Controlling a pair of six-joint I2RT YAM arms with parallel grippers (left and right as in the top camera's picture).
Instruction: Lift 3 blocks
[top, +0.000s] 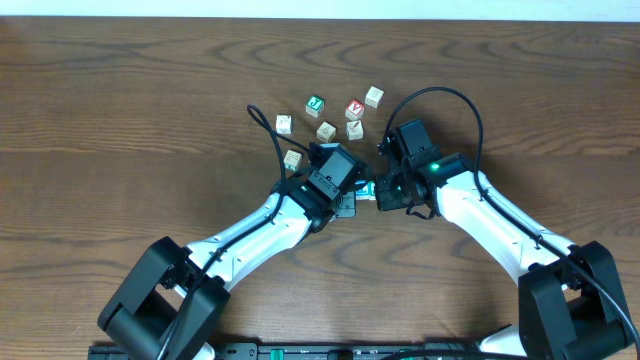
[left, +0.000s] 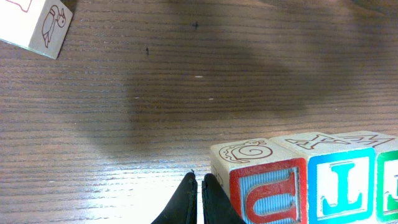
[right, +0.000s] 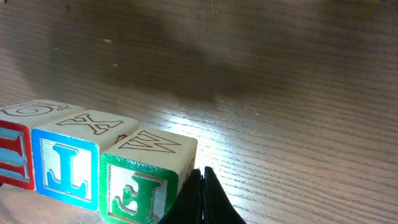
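Observation:
Three blocks stand side by side in a tight row. In the left wrist view they are the red-faced block (left: 267, 193), the blue-faced block (left: 341, 183) and the green-faced block (left: 388, 186). My left gripper (left: 199, 177) is shut, and its fingers touch the red block's outer side. From the right wrist, the green block (right: 137, 186) is nearest, then the blue (right: 65, 165) and the red (right: 13, 152). My right gripper (right: 200, 171) is shut against the green block's outer side. Overhead, the row (top: 366, 188) lies between the left gripper (top: 350, 203) and the right gripper (top: 386, 192), mostly hidden.
Loose cubes lie behind the grippers: a green-faced cube (top: 315, 103), a red V cube (top: 354, 108) and several pale ones, such as the pale cube (top: 292, 159) close to the left wrist. A pale cube (left: 34, 25) with a bird drawing shows top left.

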